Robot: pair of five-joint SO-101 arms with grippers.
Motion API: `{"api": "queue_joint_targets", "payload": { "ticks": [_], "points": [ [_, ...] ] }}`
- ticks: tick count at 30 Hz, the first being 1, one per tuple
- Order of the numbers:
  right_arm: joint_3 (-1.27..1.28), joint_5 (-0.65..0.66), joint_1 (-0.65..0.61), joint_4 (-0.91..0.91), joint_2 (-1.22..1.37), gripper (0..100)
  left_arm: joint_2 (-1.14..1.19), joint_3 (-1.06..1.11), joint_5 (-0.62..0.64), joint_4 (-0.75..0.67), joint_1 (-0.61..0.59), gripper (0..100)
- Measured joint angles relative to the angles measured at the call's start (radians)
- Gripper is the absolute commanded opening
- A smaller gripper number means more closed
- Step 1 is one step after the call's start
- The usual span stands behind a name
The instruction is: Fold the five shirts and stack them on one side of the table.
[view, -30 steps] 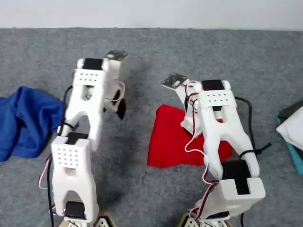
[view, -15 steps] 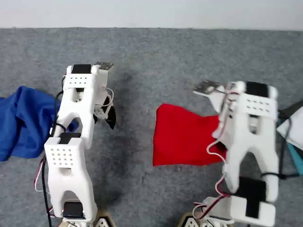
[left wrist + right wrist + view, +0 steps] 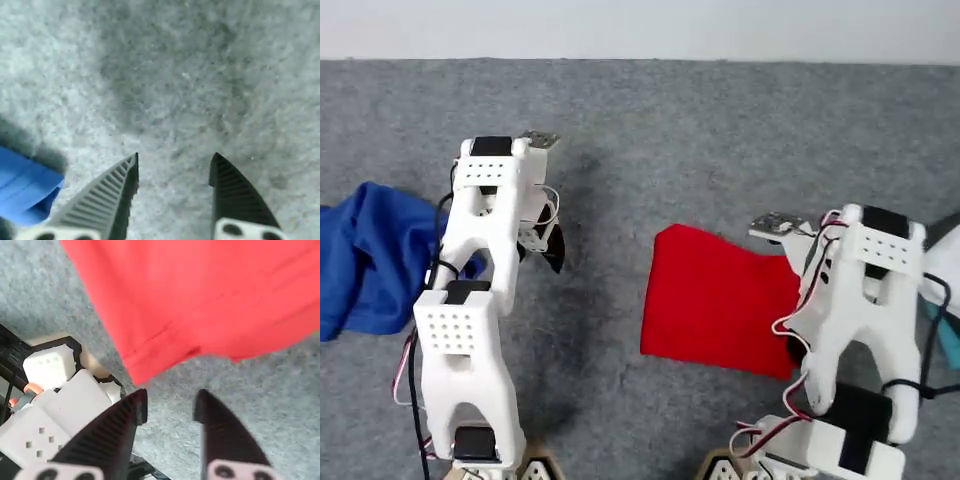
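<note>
blue shirt (image 3: pixel 370 255): at the counter's left edge, cut off by the picture's border; its inner edge hidden under the left arm (image 3: pixel 485 235).
red shirt (image 3: pixel 715 300): right part hidden under the right arm (image 3: pixel 865 300); blurred and cut off in the right wrist view.
pile (image 3: pixel 950 262): white and teal cloth at the counter's right edge, mostly cut off; piece count unclear.

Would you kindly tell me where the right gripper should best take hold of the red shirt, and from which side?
Probably the hemmed edge of the red shirt nearest the open right gripper, approached low from the shirt's right side: it lies flat on the table, so only an edge offers something to pinch.
</note>
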Motion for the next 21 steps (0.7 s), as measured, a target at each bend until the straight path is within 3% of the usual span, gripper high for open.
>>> {"api": "queue_joint_targets", "payload": {
  "ticks": [6,9,11,16,18,21],
  "points": [
    [-0.032,0.0,0.043,0.003,-0.08,19.9,0.0,0.003,0.0,0.0,0.0,22],
    [-0.086,-0.066,0.052,0.0,-0.137,20.2,0.0,0.003,0.0,0.0,0.0,22],
    [-0.101,-0.187,0.034,-0.034,-0.147,22.9,0.0,0.003,0.0,0.0,0.0,22],
    [-0.101,-0.623,-0.063,-0.201,-0.086,43.2,-0.006,0.003,0.0,0.0,0.0,22],
    [-0.101,-0.778,-0.124,-0.219,-0.029,46.7,-0.012,0.003,0.0,0.0,0.0,20],
    [-0.124,-0.87,-0.215,-0.252,0.074,46.8,-0.012,0.003,0.0,0.0,0.0,16]
  ]
}}
